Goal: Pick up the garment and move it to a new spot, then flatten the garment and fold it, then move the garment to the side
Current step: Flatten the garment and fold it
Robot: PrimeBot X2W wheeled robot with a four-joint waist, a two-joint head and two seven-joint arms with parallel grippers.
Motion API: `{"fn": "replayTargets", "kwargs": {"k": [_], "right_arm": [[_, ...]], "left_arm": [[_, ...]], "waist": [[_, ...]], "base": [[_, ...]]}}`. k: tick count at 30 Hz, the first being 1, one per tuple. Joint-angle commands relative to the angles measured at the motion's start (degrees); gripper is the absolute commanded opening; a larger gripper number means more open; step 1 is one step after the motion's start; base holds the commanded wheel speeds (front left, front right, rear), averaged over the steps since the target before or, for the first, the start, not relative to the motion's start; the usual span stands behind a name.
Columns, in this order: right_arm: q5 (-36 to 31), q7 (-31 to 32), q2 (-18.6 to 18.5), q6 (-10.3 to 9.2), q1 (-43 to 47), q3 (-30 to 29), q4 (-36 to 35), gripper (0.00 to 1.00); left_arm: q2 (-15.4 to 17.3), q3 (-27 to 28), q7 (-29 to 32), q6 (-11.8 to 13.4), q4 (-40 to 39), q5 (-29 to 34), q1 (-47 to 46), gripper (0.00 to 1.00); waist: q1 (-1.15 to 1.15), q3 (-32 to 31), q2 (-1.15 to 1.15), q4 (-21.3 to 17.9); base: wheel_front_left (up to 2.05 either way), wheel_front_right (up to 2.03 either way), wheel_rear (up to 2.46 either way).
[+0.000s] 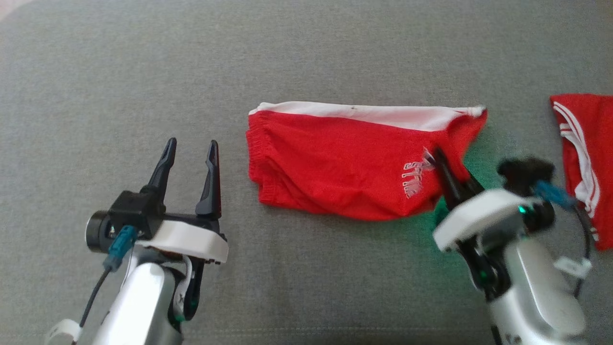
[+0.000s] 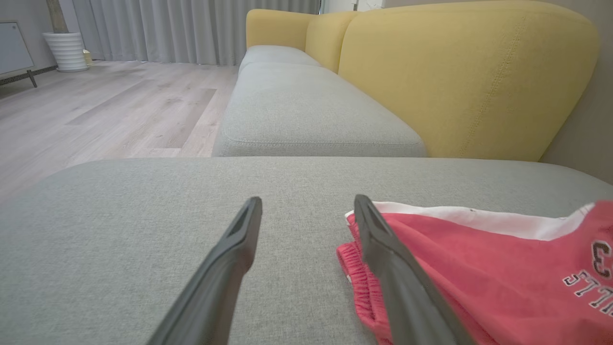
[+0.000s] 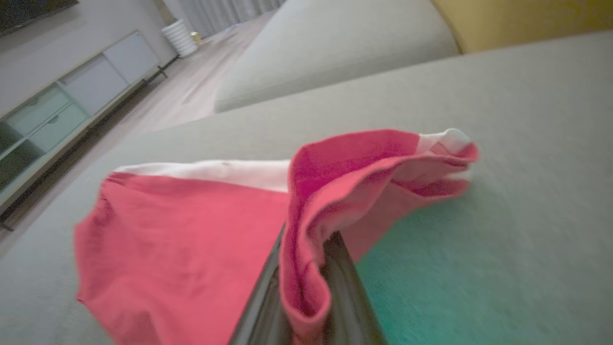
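Found on sofa (image 1: 143, 57): shorts (image 1: 335, 163) flat mid-seat, right edge raised and pinched in right jaws; left jaws spread just beside the left edge, holding nothing. Judged mid-fold: hold pinch firm, carry edge low and square toward left edge.

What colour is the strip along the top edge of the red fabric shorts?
White strip, clearest in the head view.

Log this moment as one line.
right gripper: shut on red fabric garment with white band, edge raised | left gripper: open, beside garment | surface: grey fabric cushion
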Motion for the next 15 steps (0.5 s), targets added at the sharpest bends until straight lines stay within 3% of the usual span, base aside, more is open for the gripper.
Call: {"fn": "replayTargets", "kwargs": {"k": [1, 7, 15], "right_arm": [[-0.38, 0.47, 0.38, 0.39, -3.11, 2.44, -3.15, 0.00], [0.36, 4.94, 0.51, 0.39, -8.70, 11.75, -6.04, 0.00], [9.44, 4.79, 0.57, 0.39, -13.03, 23.92, 0.86, 0.00]], "left_arm": [[0.77, 1.91, -0.12, 0.24, -1.79, -0.43, -0.70, 1.00], [0.14, 1.29, -0.27, 0.12, -1.24, -0.82, -0.48, 1.00], [-0.80, 0.51, -0.50, 0.04, -0.47, -1.21, -0.19, 1.00]], "waist": [[0.00, -0.39, 0.00, 0.54], [0.00, -1.68, 0.00, 3.22], [0.00, -1.89, 0.00, 7.30]], "base": [[0.00, 0.00, 0.00], [0.00, 0.00, 0.00], [0.00, 0.00, 0.00]]}}
